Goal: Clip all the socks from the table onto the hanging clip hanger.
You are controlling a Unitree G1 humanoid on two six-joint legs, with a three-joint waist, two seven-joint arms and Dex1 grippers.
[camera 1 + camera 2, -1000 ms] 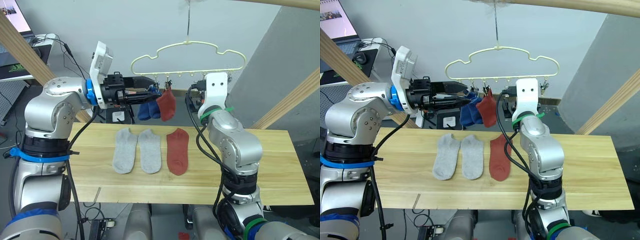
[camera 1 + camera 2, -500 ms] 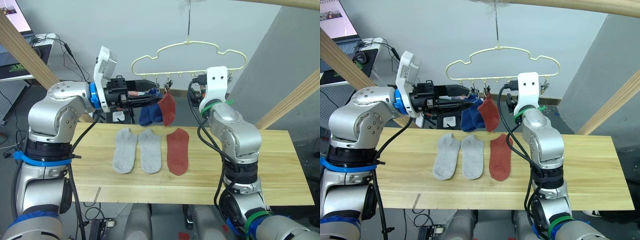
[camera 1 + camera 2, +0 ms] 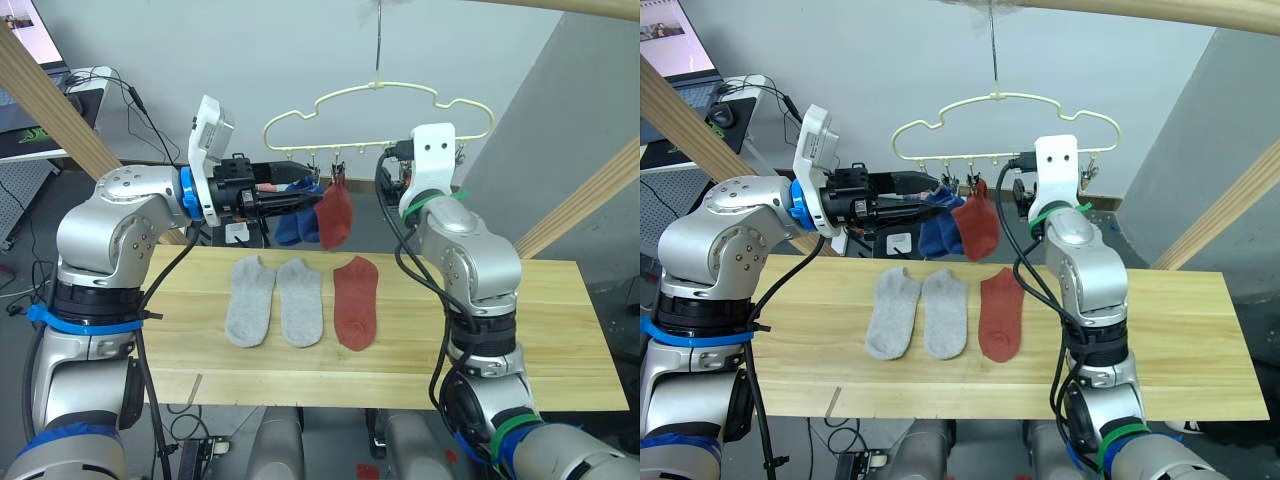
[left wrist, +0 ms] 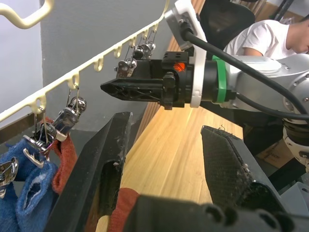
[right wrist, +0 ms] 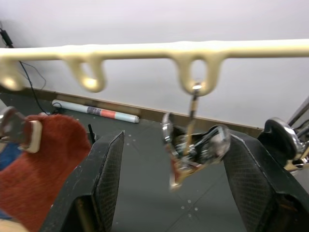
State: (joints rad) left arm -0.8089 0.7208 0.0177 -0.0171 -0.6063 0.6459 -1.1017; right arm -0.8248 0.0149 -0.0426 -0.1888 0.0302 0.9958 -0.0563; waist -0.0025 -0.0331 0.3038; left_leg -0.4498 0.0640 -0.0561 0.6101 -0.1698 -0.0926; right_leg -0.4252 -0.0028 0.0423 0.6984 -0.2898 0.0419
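Note:
The cream clip hanger [image 3: 376,86] hangs above the far edge of the table [image 3: 560,330]. One rust red sock [image 3: 335,215] and blue socks [image 3: 293,225] hang from its left clips. Two light grey socks [image 3: 250,300] [image 3: 300,300] and a second rust red sock [image 3: 355,300] lie flat side by side on the table. My left gripper [image 3: 310,192] is open, right beside the hanging red sock's top. My right gripper [image 5: 176,140] is open under the hanger's bar, with a bare metal clip [image 5: 193,147] between its fingers.
Slanted wooden beams stand at the left [image 3: 50,110] and right [image 3: 580,200] of the table. A desk with a laptop [image 3: 680,40] lies back left. A person in a white shirt [image 4: 260,38] sits beyond the table. The table's right half is bare wood.
My right gripper has shifted slightly, staying level, toward the hanger's clip row. The left gripper has stayed by the hanging red sock, shifting only slightly.

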